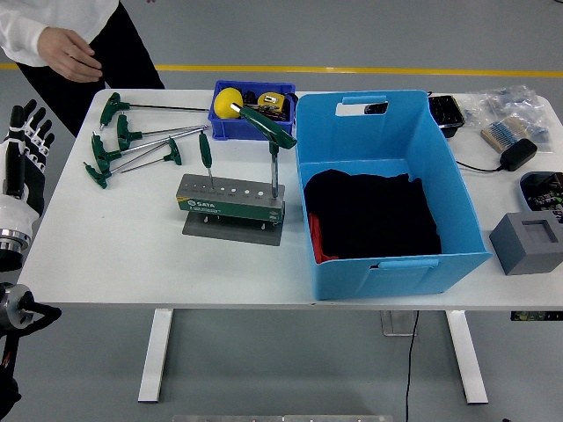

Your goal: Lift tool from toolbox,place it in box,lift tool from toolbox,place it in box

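A grey tool stand (230, 200) sits mid-table with two green T-handle wrenches upright in it: a small one (205, 151) at its left end and a large one (268, 130) at its right end. Several more green T-handle wrenches (123, 142) lie flat on the table to the left. The big blue box (387, 255) stands right of the stand, with black cloth (369, 211) inside. My left hand (25, 141) is raised at the left edge, fingers spread, holding nothing, well away from the stand. The right hand is out of view.
A small blue bin (253, 119) with a yellow object (228, 102) sits behind the stand. A grey block (528, 242), black trays, a brush and cables lie at the right. A person's hand (70, 54) hangs at the far left corner.
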### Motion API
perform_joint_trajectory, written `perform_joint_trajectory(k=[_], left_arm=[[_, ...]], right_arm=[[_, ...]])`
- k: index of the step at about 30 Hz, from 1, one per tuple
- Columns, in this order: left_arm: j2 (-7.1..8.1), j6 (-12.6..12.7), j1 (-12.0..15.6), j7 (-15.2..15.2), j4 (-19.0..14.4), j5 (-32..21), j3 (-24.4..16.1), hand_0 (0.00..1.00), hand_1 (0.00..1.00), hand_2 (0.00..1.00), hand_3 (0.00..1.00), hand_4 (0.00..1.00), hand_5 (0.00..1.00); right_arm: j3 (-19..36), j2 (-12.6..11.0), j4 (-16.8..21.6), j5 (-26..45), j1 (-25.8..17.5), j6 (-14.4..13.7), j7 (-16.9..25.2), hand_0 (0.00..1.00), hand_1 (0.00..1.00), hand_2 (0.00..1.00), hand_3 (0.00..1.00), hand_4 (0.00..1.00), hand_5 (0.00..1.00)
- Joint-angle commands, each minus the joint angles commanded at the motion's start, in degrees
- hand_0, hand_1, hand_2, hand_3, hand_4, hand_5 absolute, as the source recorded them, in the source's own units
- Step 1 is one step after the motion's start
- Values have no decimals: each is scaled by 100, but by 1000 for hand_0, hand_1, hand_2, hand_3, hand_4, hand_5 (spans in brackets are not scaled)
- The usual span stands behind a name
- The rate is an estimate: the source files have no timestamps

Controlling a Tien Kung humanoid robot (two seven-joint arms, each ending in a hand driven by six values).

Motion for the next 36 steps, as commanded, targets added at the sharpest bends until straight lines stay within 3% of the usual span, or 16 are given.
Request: perform_joint_trajectory(k=[19, 23, 30, 36], left_arm=[[-20, 187, 9, -190, -43, -5, 55, 998, 998, 998, 998, 998, 913], [-11, 269, 2, -230, -80, 225, 62, 998, 998, 998, 998, 998, 896], [-20, 297, -4, -242, -117, -16, 150, 990, 998, 998, 990, 998, 880], [45, 402, -49, -197, -316, 552, 310, 962, 998, 998, 981, 998, 866]], right_arm=[[166, 3, 0, -177, -2, -43, 1, 649, 639, 727, 598, 857, 720], [154, 5, 0, -157, 5, -41, 17, 649, 639, 727, 597, 857, 720], [191, 21, 0, -161, 6, -44, 29, 647, 638, 725, 596, 856, 720], [333, 31, 0, -284, -23, -52, 2, 646, 634, 723, 595, 854, 717]])
